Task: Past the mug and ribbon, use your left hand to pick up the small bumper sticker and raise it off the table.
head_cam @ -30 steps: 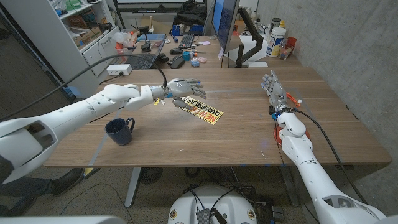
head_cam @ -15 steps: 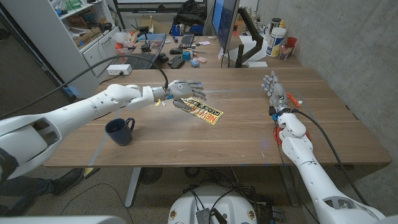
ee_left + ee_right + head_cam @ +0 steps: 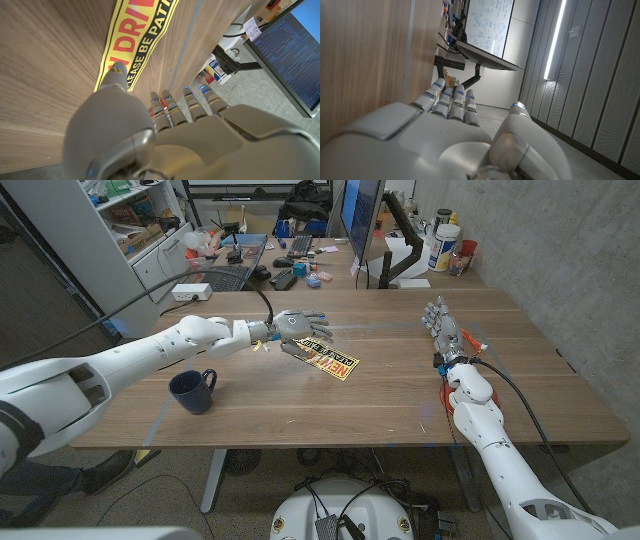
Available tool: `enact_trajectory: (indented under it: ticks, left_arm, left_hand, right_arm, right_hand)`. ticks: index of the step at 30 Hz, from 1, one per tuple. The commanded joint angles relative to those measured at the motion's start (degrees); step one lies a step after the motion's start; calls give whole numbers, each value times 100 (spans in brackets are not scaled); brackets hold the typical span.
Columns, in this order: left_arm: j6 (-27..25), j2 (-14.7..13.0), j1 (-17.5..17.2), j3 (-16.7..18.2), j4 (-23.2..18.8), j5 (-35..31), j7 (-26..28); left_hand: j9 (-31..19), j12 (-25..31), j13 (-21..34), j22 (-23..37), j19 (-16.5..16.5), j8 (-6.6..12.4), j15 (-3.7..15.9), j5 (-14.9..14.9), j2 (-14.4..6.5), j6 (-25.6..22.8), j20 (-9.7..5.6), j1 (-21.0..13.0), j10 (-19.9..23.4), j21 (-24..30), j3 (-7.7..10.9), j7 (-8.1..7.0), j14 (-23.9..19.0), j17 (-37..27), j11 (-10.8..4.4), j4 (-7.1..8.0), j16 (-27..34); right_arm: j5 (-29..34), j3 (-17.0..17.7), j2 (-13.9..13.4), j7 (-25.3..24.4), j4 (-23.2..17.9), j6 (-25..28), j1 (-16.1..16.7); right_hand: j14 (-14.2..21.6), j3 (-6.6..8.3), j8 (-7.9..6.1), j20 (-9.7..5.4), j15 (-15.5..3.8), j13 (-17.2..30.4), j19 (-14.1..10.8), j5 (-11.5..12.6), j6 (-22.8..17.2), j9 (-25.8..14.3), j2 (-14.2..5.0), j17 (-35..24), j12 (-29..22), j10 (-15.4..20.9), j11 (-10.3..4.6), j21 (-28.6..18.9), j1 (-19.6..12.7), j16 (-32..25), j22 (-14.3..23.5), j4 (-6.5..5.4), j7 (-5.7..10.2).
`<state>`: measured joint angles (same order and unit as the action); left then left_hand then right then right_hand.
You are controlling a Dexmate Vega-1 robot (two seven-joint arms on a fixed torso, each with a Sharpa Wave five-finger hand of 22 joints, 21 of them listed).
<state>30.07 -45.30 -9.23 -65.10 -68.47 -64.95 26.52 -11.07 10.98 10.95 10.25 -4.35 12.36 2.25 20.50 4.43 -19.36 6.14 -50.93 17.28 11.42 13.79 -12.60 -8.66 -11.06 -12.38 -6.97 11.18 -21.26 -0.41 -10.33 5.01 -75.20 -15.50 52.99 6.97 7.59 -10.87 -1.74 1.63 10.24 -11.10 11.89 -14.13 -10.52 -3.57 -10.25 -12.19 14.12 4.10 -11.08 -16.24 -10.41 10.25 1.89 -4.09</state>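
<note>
The small bumper sticker (image 3: 333, 363), yellow with red and black lettering, lies on the wooden table (image 3: 400, 400) near the middle. My left hand (image 3: 298, 328) reaches past the dark blue mug (image 3: 192, 391) and hovers low over the sticker's near end. In the left wrist view the sticker (image 3: 131, 46) lies flush on the wood. My left hand (image 3: 165, 125) has its thumb tip above the sticker's end and its fingers stretched out alongside, none under it. My right hand (image 3: 437, 315) stands at the table's right side with fingers extended and nothing in it, also seen in its wrist view (image 3: 455, 135).
A small yellow scrap (image 3: 256, 344) shows beside my left wrist. Red and orange cable (image 3: 447, 395) runs by my right forearm. Behind the table's far edge are a monitor (image 3: 362, 215), a keyboard (image 3: 300, 246) and desk clutter; shelves (image 3: 120, 220) stand at the back left.
My left hand has lowered slightly over the sticker's end. The sticker, the mug and my right hand have stayed where they were.
</note>
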Motion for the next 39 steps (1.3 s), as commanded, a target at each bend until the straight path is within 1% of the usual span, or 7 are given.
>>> enact_trajectory:
  ticks: [1, 8, 15, 26, 32, 35, 39]
  left_arm:
    - [24, 178, 230, -367, 332, -42, 189]
    - [32, 245, 355, -543, 479, -111, 269]
    - [63, 389, 561, -845, 783, -394, 719]
    - [77, 558, 826, -1230, 1102, -545, 1238]
    - [98, 709, 1002, -1476, 1434, -676, 1708]
    - [127, 819, 1099, -1626, 1688, -718, 2037]
    - [147, 917, 1204, -1790, 1861, -677, 2153]
  left_hand:
    - [-24, 29, 14, 29, 8, 37, 556, -13, 19, -92, -32, -90, 60, 25, -16, 5, -43, -17, -4, 3, 40]
    - [-25, 27, 13, 28, 10, 42, 558, -14, 22, -101, -45, -100, 65, 25, -29, 0, -31, -17, -5, 5, 35]
    - [-26, 21, 12, 29, 18, 36, 555, -16, 28, -86, -43, -108, 61, 23, -52, -2, -22, -18, -4, 11, 32]
    - [-27, 11, 10, 30, -6, 31, 567, -15, 15, -68, -90, -130, 49, 33, -79, -4, -22, -23, -6, 22, 34]
    - [-28, 7, 10, 30, -21, 30, 584, -14, 8, -61, -98, -146, 43, 39, -85, -4, -32, -24, -6, 22, 38]
    - [-36, 27, 13, 31, -114, 69, 676, -7, -34, -138, -132, -209, 101, 72, -83, 0, -178, -25, -7, 18, 91]
    - [-40, 42, 15, 32, -152, 92, 682, -6, -45, -187, -143, -240, 153, 84, -90, -1, -216, -24, -8, 14, 98]
  right_arm:
    - [-15, 11, 0, -30, -21, -49, 23]
    - [-25, 9, 5, -37, -6, -52, 28]
    - [-40, 17, 14, -37, 21, -69, 45]
    - [-46, 25, 13, -56, -4, -53, 76]
    - [-41, 19, 9, -69, -15, -21, 71]
    - [-34, 17, 10, -74, -7, -16, 63]
    - [-33, 22, 15, -74, 18, -24, 42]
  right_hand:
    - [44, -33, -31, 25, 0, 34, -19, 41, -44, -27, 46, -13, 0, 39, 13, -36, -5, -20, 23, -5, 2]
    - [42, -36, -30, 26, 10, 35, -18, 44, -44, -27, 46, -13, -2, 46, 12, -35, -4, -18, 23, -3, 2]
    - [40, -39, -30, 27, 12, 35, -17, 47, -44, -27, 44, -12, -2, 47, 14, -35, -3, -17, 22, 0, -3]
    - [42, -43, -28, 26, 1, 35, -17, 51, -40, -27, 42, -12, 0, 46, 15, -35, -1, -17, 22, 3, -1]
    - [45, -46, -28, 31, 3, 35, -14, 53, -41, -27, 42, -13, 0, 49, 14, -33, 2, -18, 22, 4, -5]
    - [44, -48, -27, 27, 3, 35, -15, 53, -39, -27, 42, -13, 2, 45, 14, -34, 3, -18, 22, 5, 4]
    - [47, -50, -27, 29, 1, 35, -14, 54, -39, -27, 41, -13, 0, 51, 9, -34, 5, -18, 22, 6, 0]
